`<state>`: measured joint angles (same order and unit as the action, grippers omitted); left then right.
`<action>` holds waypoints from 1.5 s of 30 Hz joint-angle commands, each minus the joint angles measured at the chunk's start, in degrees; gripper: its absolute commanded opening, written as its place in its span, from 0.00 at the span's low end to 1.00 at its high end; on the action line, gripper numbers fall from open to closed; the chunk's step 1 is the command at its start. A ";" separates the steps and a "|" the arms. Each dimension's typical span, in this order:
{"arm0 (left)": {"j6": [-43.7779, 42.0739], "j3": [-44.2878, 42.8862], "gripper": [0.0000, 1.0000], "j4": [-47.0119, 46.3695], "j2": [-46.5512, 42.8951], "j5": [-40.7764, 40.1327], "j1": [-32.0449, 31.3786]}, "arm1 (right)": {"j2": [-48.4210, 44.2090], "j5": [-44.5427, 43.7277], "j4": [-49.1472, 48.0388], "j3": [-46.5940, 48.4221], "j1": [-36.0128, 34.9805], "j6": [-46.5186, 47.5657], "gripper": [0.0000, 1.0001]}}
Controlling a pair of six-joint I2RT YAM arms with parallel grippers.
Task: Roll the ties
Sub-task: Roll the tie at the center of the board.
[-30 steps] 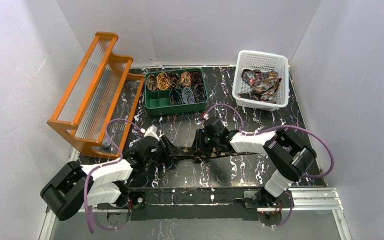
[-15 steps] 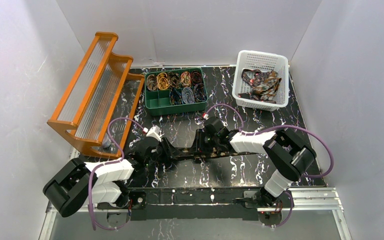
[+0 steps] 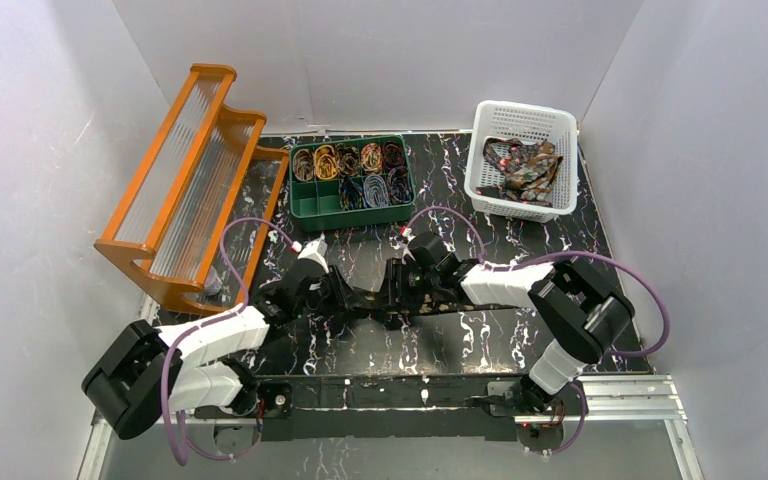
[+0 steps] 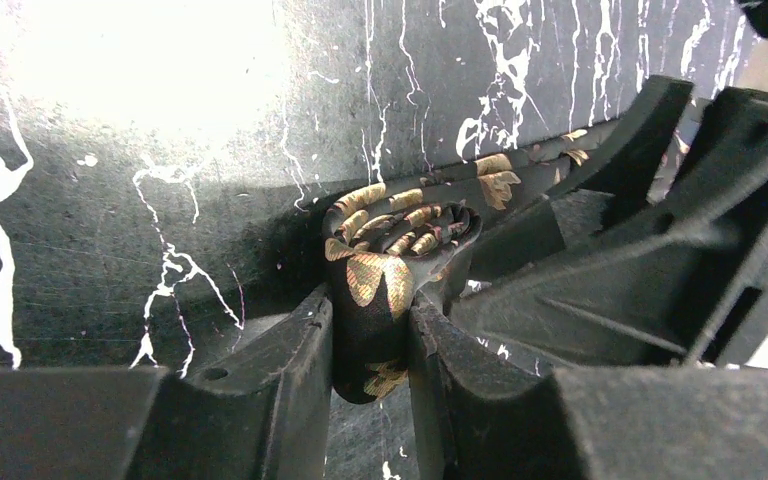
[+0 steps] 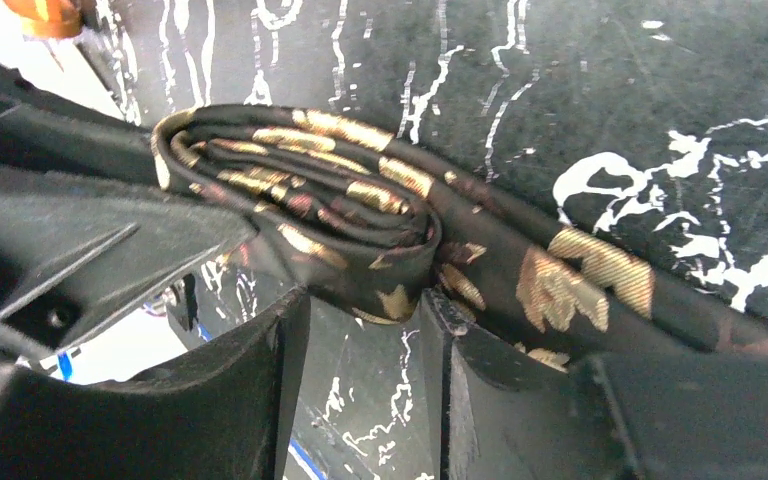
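Marbled table, rack, tray, basket, tie

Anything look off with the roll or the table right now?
The tie coil on the table is squashed into a flat oval, not a round spiral, pinched in the left gripper. Nothing else stands out.

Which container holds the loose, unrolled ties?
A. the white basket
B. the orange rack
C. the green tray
A: the basket holds a limp heap of ties, while the tray holds only coils.
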<state>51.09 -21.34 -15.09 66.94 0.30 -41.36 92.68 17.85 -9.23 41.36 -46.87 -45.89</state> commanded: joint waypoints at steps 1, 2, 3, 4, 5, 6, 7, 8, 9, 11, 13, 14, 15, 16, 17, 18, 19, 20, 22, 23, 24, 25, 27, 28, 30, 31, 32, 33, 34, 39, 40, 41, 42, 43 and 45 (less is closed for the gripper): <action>-2.69 -4.16 0.26 9.39 0.34 -3.30 0.00 | -5.62 1.96 0.59 2.79 0.04 3.77 0.54; -2.78 -4.86 0.25 10.82 0.46 -3.82 0.02 | -6.72 0.67 1.95 3.21 0.09 4.48 0.56; -2.83 -5.33 0.24 11.77 0.43 -4.14 0.00 | -7.81 -0.76 3.26 3.67 0.03 5.33 0.56; -2.79 -5.70 0.24 12.72 0.21 -4.35 0.03 | -8.83 -1.49 4.80 4.06 0.03 6.29 0.57; -2.83 -6.13 0.24 13.83 -0.11 -5.22 0.05 | -9.66 -3.45 6.24 4.37 0.03 7.09 0.57; -2.85 -6.84 0.24 14.63 -0.44 -5.76 0.02 | -10.44 -5.28 7.45 4.44 0.03 7.91 0.57; -3.06 -7.50 0.23 16.96 -0.74 -6.40 0.02 | -11.04 -7.78 8.47 4.32 0.03 8.72 0.58; -3.36 -8.40 0.23 18.53 -1.02 -7.24 0.00 | -11.33 -10.67 9.05 3.91 0.03 9.42 0.58; -3.76 -9.26 0.23 20.36 -1.16 -8.22 -0.01 | -11.33 -13.71 11.11 3.79 0.03 9.97 0.58; -4.90 -11.04 0.24 23.44 -0.94 -9.59 0.00 | -10.37 -18.84 14.13 4.24 0.10 12.03 0.58; -5.68 -12.72 0.24 26.19 -0.20 -10.57 -0.03 | -8.33 -21.98 16.32 5.13 0.11 14.16 0.56; -6.00 -13.36 0.24 26.95 0.11 -10.61 -0.02 | -6.65 -22.93 18.20 6.07 0.11 14.56 0.54; -6.16 -13.76 0.23 27.30 0.46 -10.54 -0.03 | -5.55 -23.59 19.64 6.78 0.16 14.59 0.53; -6.19 -13.99 0.23 27.53 0.63 -10.56 0.02 | -4.57 -23.75 20.30 7.09 0.13 14.55 0.52; -6.02 -14.11 0.23 27.70 0.66 -10.64 0.00 | -3.70 -23.58 20.58 7.26 0.12 14.47 0.51; -5.86 -14.20 0.23 27.85 0.59 -10.89 -0.03 | -3.05 -22.72 20.42 7.37 0.11 14.36 0.50; -5.75 -14.30 0.23 28.26 0.45 -11.38 0.01 | -2.48 -21.62 20.36 7.55 0.11 14.34 0.49; -5.74 -14.46 0.23 28.60 0.27 -11.78 0.04 | -2.16 -20.79 20.13 7.59 0.14 14.23 0.49; -6.12 -14.92 0.23 29.52 0.05 -12.62 -0.03 | -1.82 -18.39 19.21 7.36 0.13 13.88 0.48; -6.48 -15.36 0.22 29.98 0.04 -12.90 -0.03 | -1.81 -16.23 18.72 7.14 0.12 13.60 0.48; -6.71 -15.77 0.22 30.55 0.10 -13.14 -0.01 | -1.81 -15.02 18.30 7.04 0.11 13.04 0.47; -7.11 -16.40 0.22 31.19 0.19 -13.47 -0.03 | -1.93 -13.80 17.66 6.87 0.11 12.56 0.47; -7.82 -17.51 0.22 32.56 0.56 -14.01 -0.11 | -2.39 -11.70 16.16 5.98 0.14 11.78 0.47; -8.03 -18.03 0.21 33.11 0.68 -14.41 -0.04 | -2.56 -11.16 15.59 5.73 0.12 11.37 0.47; -8.49 -19.08 0.20 34.57 1.02 -15.24 -0.26 | -2.74 -9.68 14.78 5.45 0.16 10.56 0.47; -8.84 -19.74 0.19 35.46 1.27 -15.92 -0.48 | -2.72 -8.60 14.25 5.40 0.12 10.29 0.47; -9.16 -20.53 0.19 36.27 1.61 -16.66 -0.98 | -2.88 -7.16 13.41 5.27 0.13 10.26 0.48; -9.59 -21.32 0.19 37.08 2.00 -17.66 -1.49 | -3.05 -5.87 12.59 5.26 0.16 10.74 0.49; -9.92 -22.12 0.19 38.05 2.67 -18.86 -2.35 | -3.64 -5.81 12.90 5.86 0.34 11.48 0.49; -9.46 -26.98 0.19 44.04 6.73 -28.31 -8.27 | -8.93 -6.08 14.20 6.91 2.48 12.45 0.52; -9.08 -27.93 0.18 44.97 7.74 -30.28 -9.54 | -9.96 -5.76 14.04 6.75 2.86 12.08 0.53; -8.51 -28.79 0.18 46.39 8.70 -32.74 -10.52 | -10.99 -6.27 14.14 6.47 3.24 11.75 0.54; -7.94 -29.73 0.18 47.37 9.70 -34.34 -11.78 | -12.07 -7.42 14.47 6.11 3.50 11.18 0.54; -7.34 -30.92 0.18 48.35 10.57 -35.80 -12.66 | -13.06 -9.13 14.82 5.65 3.71 10.56 0.54; -5.72 -32.70 0.17 50.61 12.14 -39.07 -14.41 | -15.26 -13.17 15.60 3.74 4.80 8.57 0.55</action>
<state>42.65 -49.93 28.14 77.10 -27.55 -52.73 82.15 9.82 6.15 47.00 -43.57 -34.61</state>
